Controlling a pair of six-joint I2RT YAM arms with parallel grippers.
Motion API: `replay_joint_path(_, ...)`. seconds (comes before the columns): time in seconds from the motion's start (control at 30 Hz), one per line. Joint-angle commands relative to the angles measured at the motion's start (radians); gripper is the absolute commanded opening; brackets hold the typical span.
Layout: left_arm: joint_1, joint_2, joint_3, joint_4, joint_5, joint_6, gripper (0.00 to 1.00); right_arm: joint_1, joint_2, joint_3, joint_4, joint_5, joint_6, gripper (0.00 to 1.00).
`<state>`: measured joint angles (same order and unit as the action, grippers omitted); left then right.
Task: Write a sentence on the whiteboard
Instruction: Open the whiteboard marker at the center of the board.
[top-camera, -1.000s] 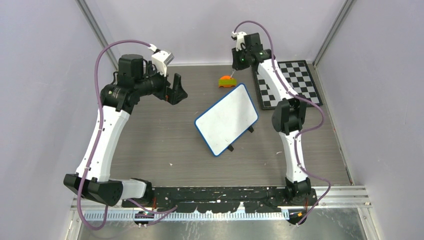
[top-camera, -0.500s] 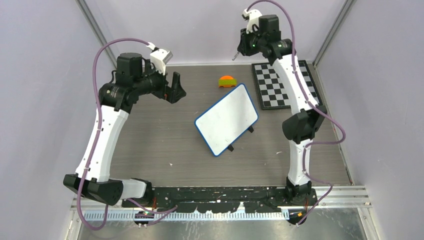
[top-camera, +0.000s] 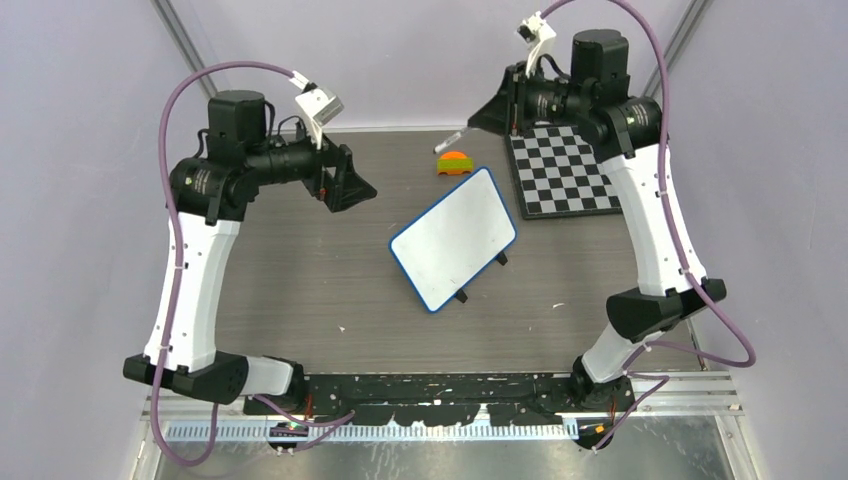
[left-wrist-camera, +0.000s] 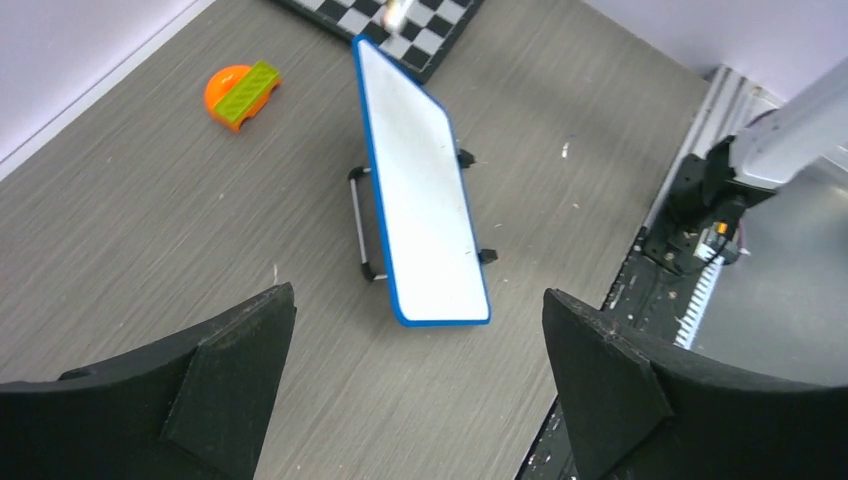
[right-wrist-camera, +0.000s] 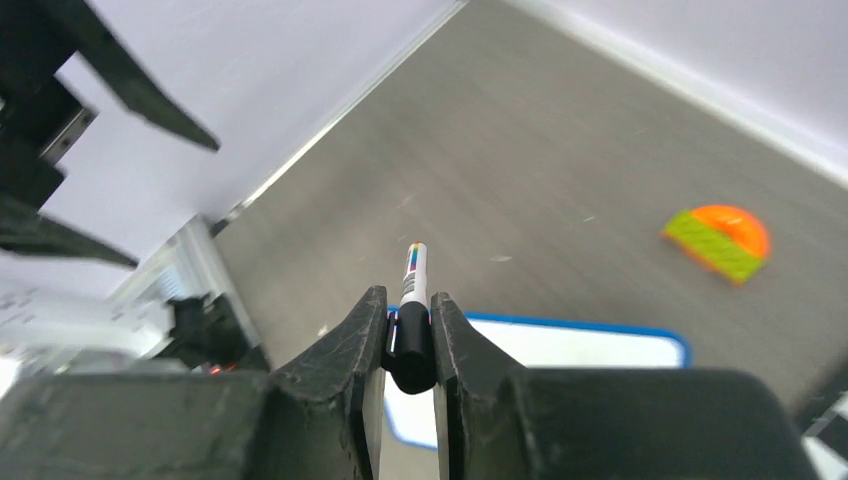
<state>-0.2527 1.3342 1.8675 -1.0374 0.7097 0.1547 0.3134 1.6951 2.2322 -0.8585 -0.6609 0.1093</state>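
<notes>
**Jaws, left:** spread wide, nothing held between them. They are carried above the far left of the counter (top-camera: 300, 270), well apart from the whiteboard (top-camera: 455, 238). In the left wrist view both dark fingers (left-wrist-camera: 230, 370) are seen low in the frame, with the whiteboard in the gap beyond them.

**Jaws, right:** pinched on a marker (right-wrist-camera: 413, 270). Its black end is clamped between them, and the white barrel with coloured bands is pointed forward. In the top view the marker (top-camera: 448, 140) is held in the air over the far side of the counter, just beside an orange piece (top-camera: 455, 163).

**Whiteboard:** blue-rimmed and set near the middle of the counter, turned diagonally to its edges and propped on small black feet. Its face is seen blank white. It is touched by neither jaws nor marker.

**Orange piece:** half-round with a green ribbed face, laid on the counter just beyond the whiteboard's far corner.

**Checkerboard** (top-camera: 565, 170)**:** black and white, laid flat at the far right of the counter, near the whiteboard but apart from it.
</notes>
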Motion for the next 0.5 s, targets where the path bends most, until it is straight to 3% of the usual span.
replay_joint_path(0.0, -0.015, 0.029, 0.079, -0.114, 0.148, 0.046, 0.92, 0.033, -0.055, -0.099, -0.073, -0.180, 0.059, 0.00)
replay_joint_path(0.1, -0.085, 0.024, 0.053, -0.094, 0.150, 0.039, 0.88, 0.072, -0.078, -0.112, -0.140, -0.213, -0.003, 0.00)
replay_joint_path(0.23, -0.246, 0.028, 0.023, -0.071, 0.041, 0.063, 0.88, 0.131, -0.094, -0.109, -0.216, -0.226, -0.083, 0.00)
replay_joint_path(0.47, -0.290, 0.098, 0.010, -0.036, 0.051, 0.014, 0.82, 0.222, -0.110, -0.101, -0.288, -0.195, -0.183, 0.00)
